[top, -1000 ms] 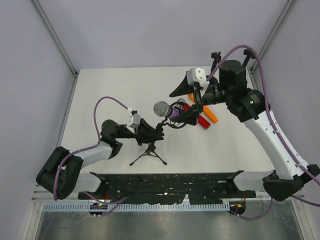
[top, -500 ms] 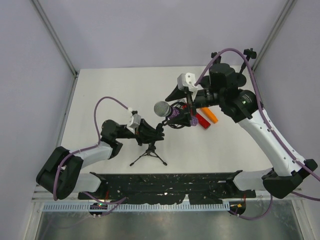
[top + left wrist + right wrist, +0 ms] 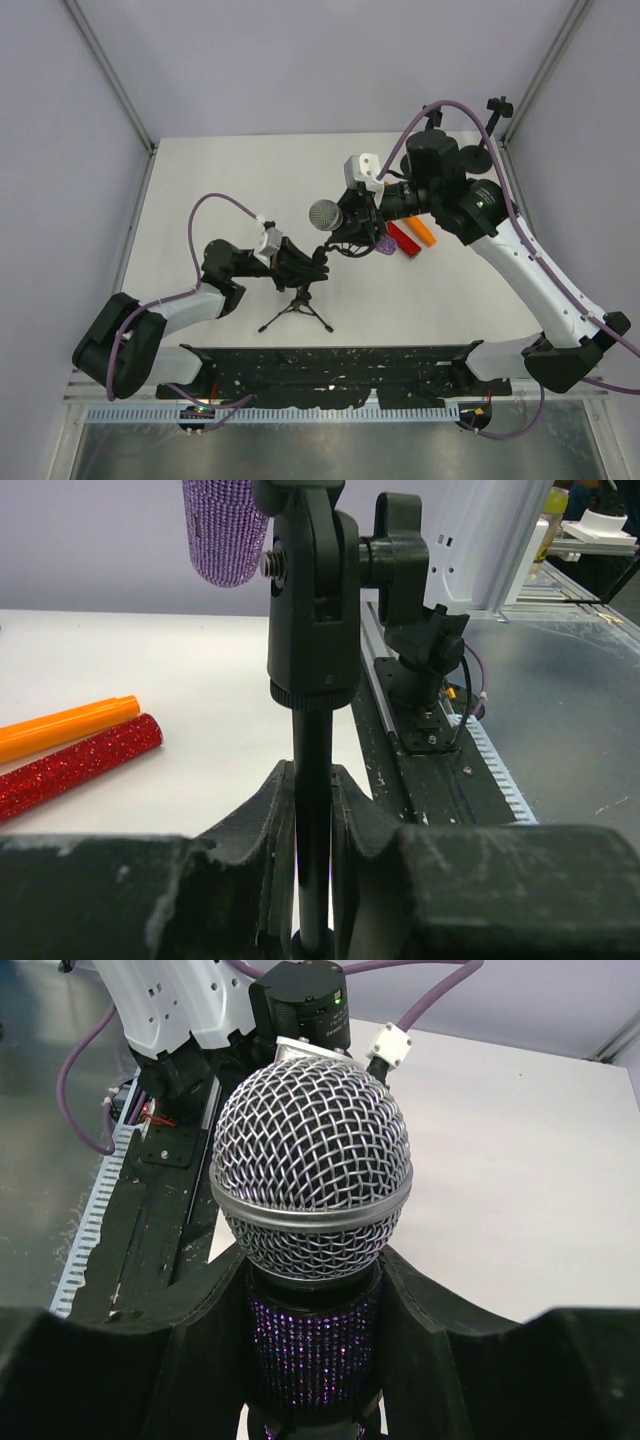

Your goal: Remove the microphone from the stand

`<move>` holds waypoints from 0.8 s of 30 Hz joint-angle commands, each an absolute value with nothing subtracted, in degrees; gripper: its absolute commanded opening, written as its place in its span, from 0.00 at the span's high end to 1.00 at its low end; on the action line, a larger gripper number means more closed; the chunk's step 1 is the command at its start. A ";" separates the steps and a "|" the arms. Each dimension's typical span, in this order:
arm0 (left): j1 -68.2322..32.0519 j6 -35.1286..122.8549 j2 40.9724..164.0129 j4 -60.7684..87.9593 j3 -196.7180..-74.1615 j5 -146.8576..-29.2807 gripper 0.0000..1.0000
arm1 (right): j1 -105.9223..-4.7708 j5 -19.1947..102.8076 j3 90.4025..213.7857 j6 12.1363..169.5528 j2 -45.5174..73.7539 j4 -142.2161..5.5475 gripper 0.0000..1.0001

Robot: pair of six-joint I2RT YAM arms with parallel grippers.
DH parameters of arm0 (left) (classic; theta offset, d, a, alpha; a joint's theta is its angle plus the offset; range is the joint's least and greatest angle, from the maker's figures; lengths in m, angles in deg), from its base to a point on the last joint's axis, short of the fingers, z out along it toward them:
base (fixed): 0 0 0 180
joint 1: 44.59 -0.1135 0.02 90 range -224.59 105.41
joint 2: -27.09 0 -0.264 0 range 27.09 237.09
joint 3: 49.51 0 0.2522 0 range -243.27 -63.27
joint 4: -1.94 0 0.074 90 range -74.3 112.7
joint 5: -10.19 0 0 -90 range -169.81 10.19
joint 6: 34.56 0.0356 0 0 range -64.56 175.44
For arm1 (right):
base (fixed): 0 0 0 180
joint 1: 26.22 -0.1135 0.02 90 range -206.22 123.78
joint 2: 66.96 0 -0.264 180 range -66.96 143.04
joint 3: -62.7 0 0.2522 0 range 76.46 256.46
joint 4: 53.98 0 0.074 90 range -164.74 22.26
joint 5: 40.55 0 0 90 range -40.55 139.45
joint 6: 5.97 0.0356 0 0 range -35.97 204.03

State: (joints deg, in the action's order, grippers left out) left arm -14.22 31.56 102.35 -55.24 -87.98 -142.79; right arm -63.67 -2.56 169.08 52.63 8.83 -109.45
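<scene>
two grippers engaged | left gripper [image 3: 312, 810] pinching black tripod stand [image 3: 313, 730] pole | right gripper [image 3: 315, 1290] slid left, now clamped around purple glitter microphone [image 3: 312, 1175] body | microphone still clipped, pull-out next

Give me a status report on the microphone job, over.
Left gripper shut on stand pole. Right gripper clamped on microphone body; microphone still on stand. Orange marker, red glitter marker lying aside.

The left fingers [image 3: 262, 815] clamp the stand [image 3: 313, 770] beneath the purple microphone [image 3: 224, 532].
</scene>
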 commanded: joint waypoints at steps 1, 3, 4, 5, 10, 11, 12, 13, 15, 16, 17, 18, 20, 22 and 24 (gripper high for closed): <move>-13.92 31.98 102.14 -64.46 -90.25 -140.89 0.67 | -64.01 -1.79 172.52 52.21 8.27 -109.22 0.76; -14.09 31.98 102.15 -64.20 -90.43 -140.80 0.43 | -63.92 -1.44 173.05 52.39 8.01 -109.05 0.80; -14.00 32.06 102.23 -64.02 -90.60 -140.80 0.32 | -64.01 -1.27 173.31 52.39 7.92 -109.13 0.82; -14.09 31.98 102.23 -63.84 -90.78 -140.72 0.20 | -64.01 -1.27 173.58 52.56 7.83 -108.96 0.82; -15.14 31.28 101.71 -62.70 -91.57 -140.36 0.02 | -64.01 -1.18 174.37 53.62 7.22 -108.35 0.86; -15.67 31.01 101.36 -62.26 -92.09 -140.54 0.00 | -64.01 -0.92 174.20 53.71 7.13 -108.26 0.86; -16.11 30.66 100.92 -61.56 -92.53 -140.54 0.00 | -64.10 -0.39 174.02 53.79 6.96 -108.08 0.87; -16.64 30.05 100.39 -60.86 -93.15 -140.71 0.00 | -64.01 -0.21 173.76 54.06 6.95 -107.82 0.86; -17.95 27.94 99.34 -60.07 -94.81 -141.33 0.00 | -64.01 0.23 173.49 55.37 6.78 -106.68 0.87; -18.48 27.15 98.81 -59.54 -95.61 -141.33 0.00 | -63.93 0.49 173.49 56.94 6.86 -106.15 0.89; -19.18 26.27 98.20 -59.19 -96.22 -141.51 0.00 | -64.01 0.49 173.58 57.83 6.78 -104.67 0.89; -19.71 25.13 97.84 -59.01 -97.01 -141.86 0.00 | -64.01 0.75 173.67 59.93 6.86 -103.87 0.90; -20.50 23.72 96.96 -57.44 -98.68 -142.21 0.00 | -64.01 0.93 174.10 62.04 7.13 -102.11 0.91; -20.68 22.58 96.09 -56.11 -99.65 -143.08 0.00 | -64.01 0.84 174.72 63.10 7.48 -101.23 0.92; -20.68 21.79 95.56 -54.27 -100.53 -143.44 0.00 | -64.01 0.84 175.25 63.20 7.92 -100.96 0.92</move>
